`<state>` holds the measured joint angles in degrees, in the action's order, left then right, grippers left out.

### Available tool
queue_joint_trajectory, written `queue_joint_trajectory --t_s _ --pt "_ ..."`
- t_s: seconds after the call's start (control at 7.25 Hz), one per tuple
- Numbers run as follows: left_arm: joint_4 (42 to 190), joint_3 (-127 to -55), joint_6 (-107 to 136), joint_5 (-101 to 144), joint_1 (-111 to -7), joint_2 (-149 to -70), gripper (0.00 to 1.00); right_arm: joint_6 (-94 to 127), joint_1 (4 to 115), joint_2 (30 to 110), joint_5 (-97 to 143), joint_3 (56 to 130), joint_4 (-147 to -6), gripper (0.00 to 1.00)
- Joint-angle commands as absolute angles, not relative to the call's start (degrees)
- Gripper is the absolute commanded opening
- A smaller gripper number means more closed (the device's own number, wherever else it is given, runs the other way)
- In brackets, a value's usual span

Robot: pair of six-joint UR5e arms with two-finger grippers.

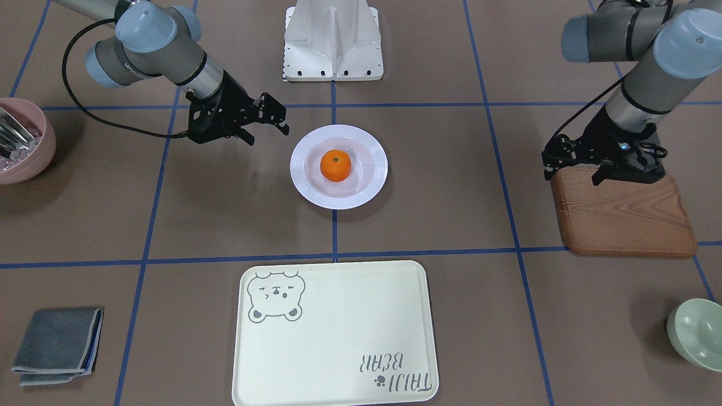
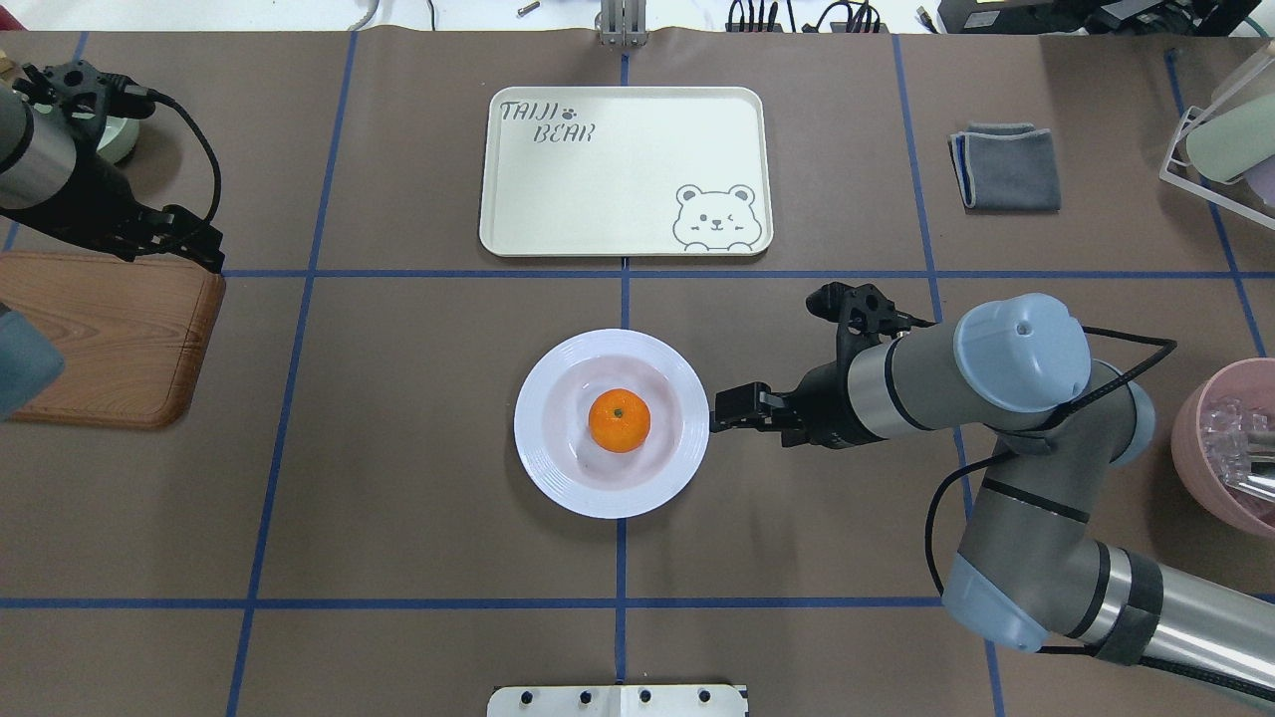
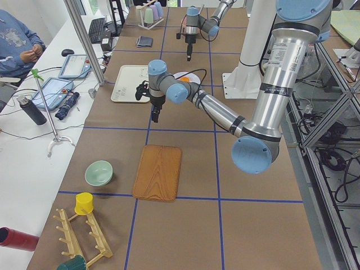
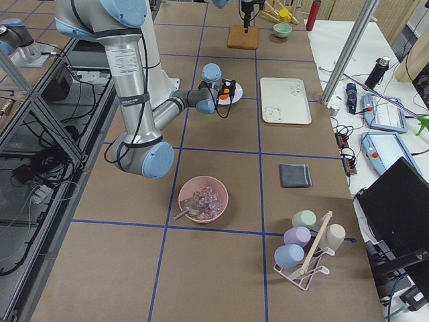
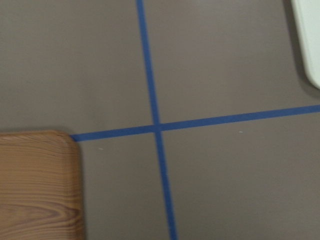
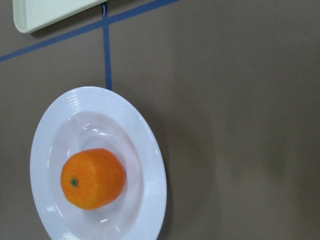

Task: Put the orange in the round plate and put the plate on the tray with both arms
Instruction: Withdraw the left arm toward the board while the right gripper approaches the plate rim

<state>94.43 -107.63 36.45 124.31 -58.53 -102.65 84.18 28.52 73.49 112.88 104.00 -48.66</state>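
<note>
Your right black two-finger gripper [image 1: 267, 135] is hanging with its jaws apart, holding nothing. You are seeing the large cream rectangular bear-printed tray [image 2: 618, 169] lying beyond the blue line, carrying nothing. The white glossy round ribbed plate [image 2: 543, 468] is sitting mid-table, its rim just beside that gripper on the robot's left of it, and is cradling the small bright-orange mandarin [image 2: 619, 420]. The left black gripper [image 1: 571, 175], likewise spread and empty, is hovering over the brown wooden board [image 1: 626, 220], well apart, so the right arm is nearer. Neither wrist view is showing its own fingers.

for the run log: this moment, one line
orange in round plate | plate off tray | right hand open beside it | left hand open over board
</note>
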Motion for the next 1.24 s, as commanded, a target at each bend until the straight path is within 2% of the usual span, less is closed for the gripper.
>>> queue_joint_trajectory --t_s 0.0,0.14,1.1 --pt "94.39 -107.58 35.77 124.54 -58.89 -102.22 0.98 90.38 27.16 73.91 111.53 93.25 -27.15 1.0" --pt "94.39 -107.58 35.77 124.54 -58.89 -102.22 0.98 96.7 27.16 72.18 111.97 85.51 -13.15 0.97" --pt "94.39 -107.49 35.77 124.45 -58.89 -102.22 0.98 98.43 24.61 69.44 103.89 84.55 -12.3 0.99"
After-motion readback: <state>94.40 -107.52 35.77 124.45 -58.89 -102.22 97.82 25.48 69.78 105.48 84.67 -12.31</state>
